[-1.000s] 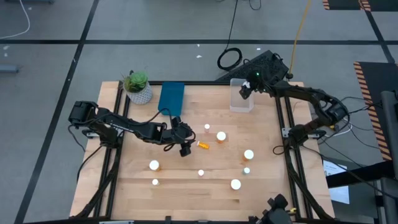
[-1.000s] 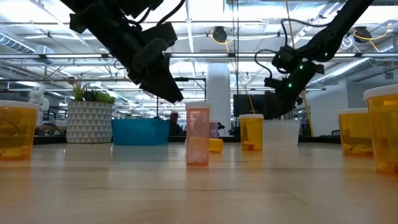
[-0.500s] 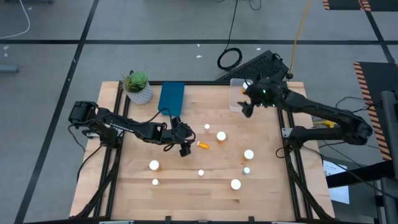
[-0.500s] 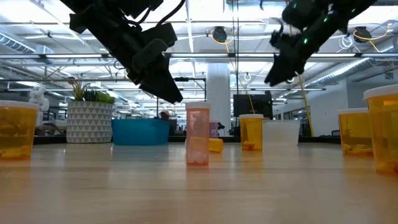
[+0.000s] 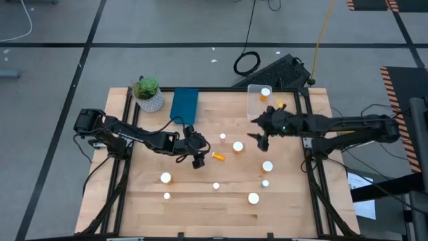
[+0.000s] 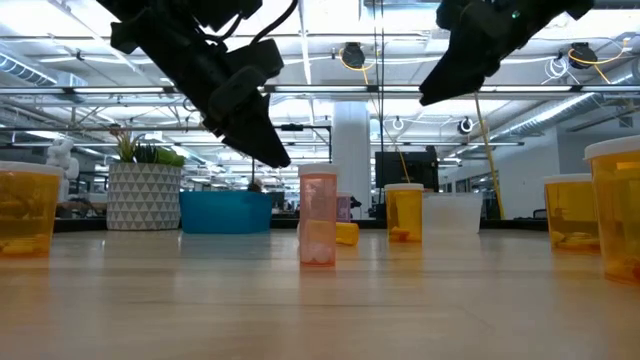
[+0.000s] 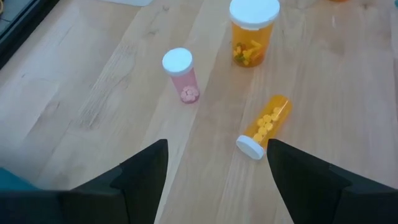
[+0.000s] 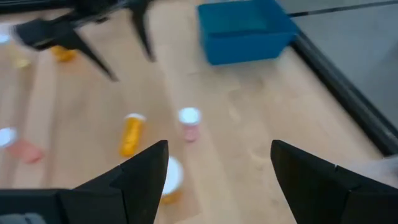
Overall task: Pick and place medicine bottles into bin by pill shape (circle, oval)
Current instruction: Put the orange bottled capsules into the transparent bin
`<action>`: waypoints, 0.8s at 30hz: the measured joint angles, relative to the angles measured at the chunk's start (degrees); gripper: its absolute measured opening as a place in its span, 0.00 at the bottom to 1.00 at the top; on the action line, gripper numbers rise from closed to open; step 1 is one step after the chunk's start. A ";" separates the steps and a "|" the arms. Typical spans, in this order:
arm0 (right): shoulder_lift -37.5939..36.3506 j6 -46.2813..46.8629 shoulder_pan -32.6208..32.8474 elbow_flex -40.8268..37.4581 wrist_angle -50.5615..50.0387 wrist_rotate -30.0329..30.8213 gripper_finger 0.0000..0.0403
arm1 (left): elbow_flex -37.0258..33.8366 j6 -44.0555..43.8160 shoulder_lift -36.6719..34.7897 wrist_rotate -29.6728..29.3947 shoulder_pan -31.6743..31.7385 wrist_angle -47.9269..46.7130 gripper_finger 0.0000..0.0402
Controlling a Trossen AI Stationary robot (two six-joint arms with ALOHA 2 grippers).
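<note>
Several medicine bottles with white caps stand spread over the wooden table. An orange one lies on its side mid-table. My left gripper hovers open just left of it, and the left wrist view shows that bottle, a small pink one and a standing orange one. My right gripper hangs open above the table, right of a standing orange bottle, which is seen again below its fingers. One bottle stands inside the clear bin.
A blue bin and a potted plant stand at the far left of the table, and the clear bin at the far right. More bottles stand toward the near edge. Black frame rails run along both sides.
My right gripper has moved from above the clear bin toward the near edge and the table's middle, rising high above the table. A white-capped bottle now shows inside the clear bin where the gripper was.
</note>
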 joint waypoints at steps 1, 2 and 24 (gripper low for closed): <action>0.53 0.45 1.15 0.00 0.10 0.02 0.69 | 0.00 -0.15 0.00 0.03 0.00 -0.36 0.68; 1.13 0.84 2.10 0.00 0.30 0.04 0.69 | 0.00 -0.22 0.00 0.22 0.00 -0.75 0.68; 18.51 3.29 8.03 0.04 7.68 1.18 0.69 | 0.10 -3.56 -7.92 0.76 -7.46 -17.33 0.68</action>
